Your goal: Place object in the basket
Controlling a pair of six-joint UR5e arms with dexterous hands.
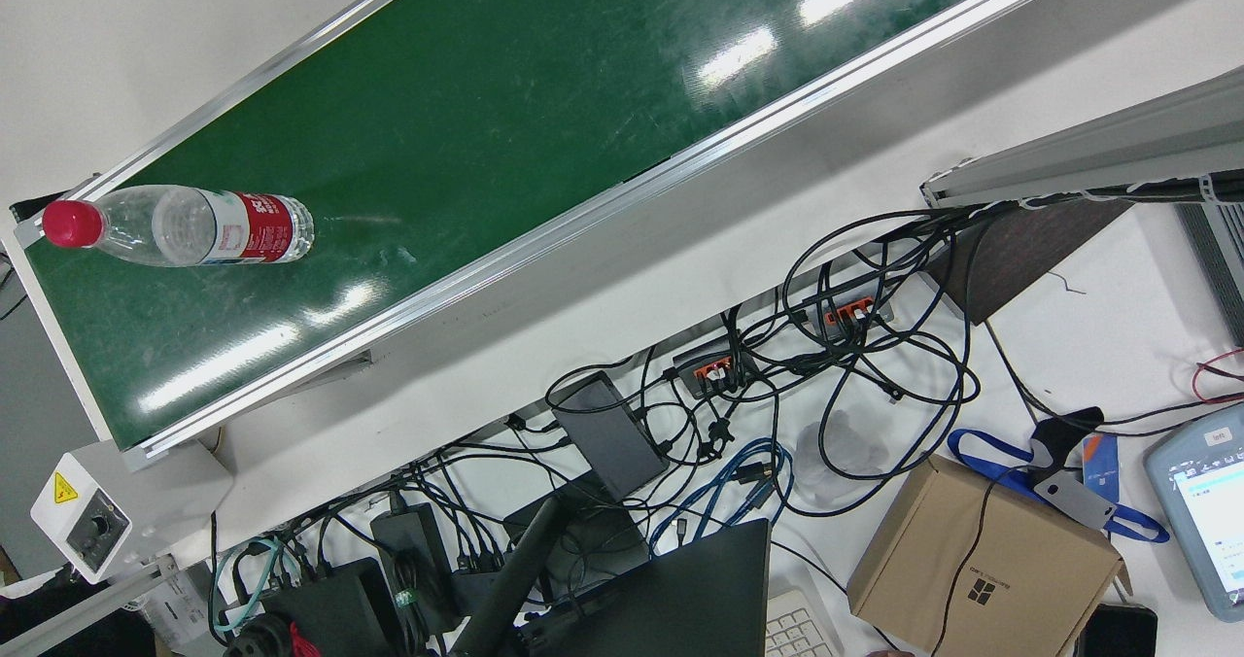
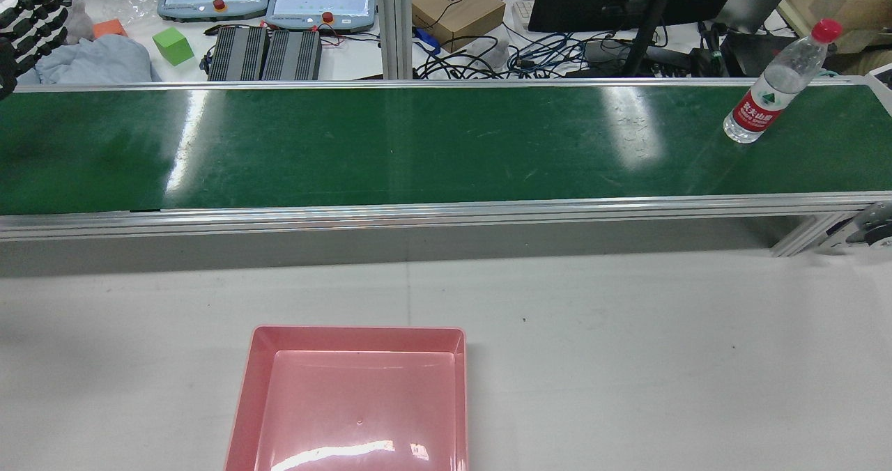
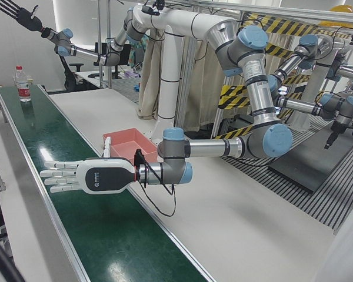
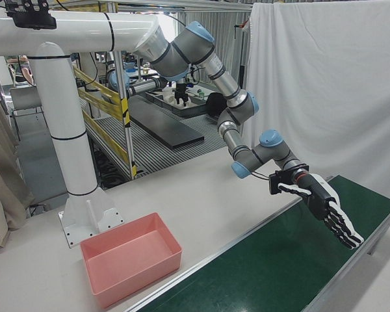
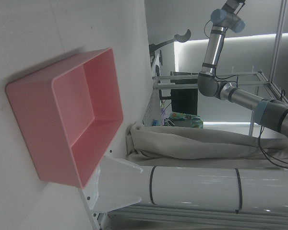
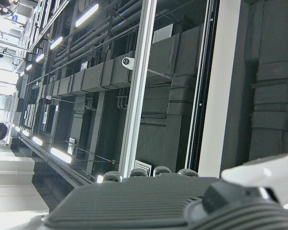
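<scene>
A green conveyor belt (image 2: 418, 143) runs across the white table (image 2: 627, 352). The left hand (image 3: 76, 176) hovers flat over the belt, fingers spread wide, holding nothing. The right hand (image 3: 17, 13) is raised high in the air, fingers splayed, empty. One water bottle (image 2: 773, 91) stands upright at the belt's far right end. One pink basket (image 2: 355, 401) sits empty on the table.

Clear water bottle (image 2: 773, 88), red cap, upright on green belt (image 2: 418, 143); pink basket (image 2: 355, 401) empty.

White curtain (image 4: 325, 84) behind; ceiling strip lights (image 6: 89, 12); hazard-striped railing (image 3: 282, 26).
</scene>
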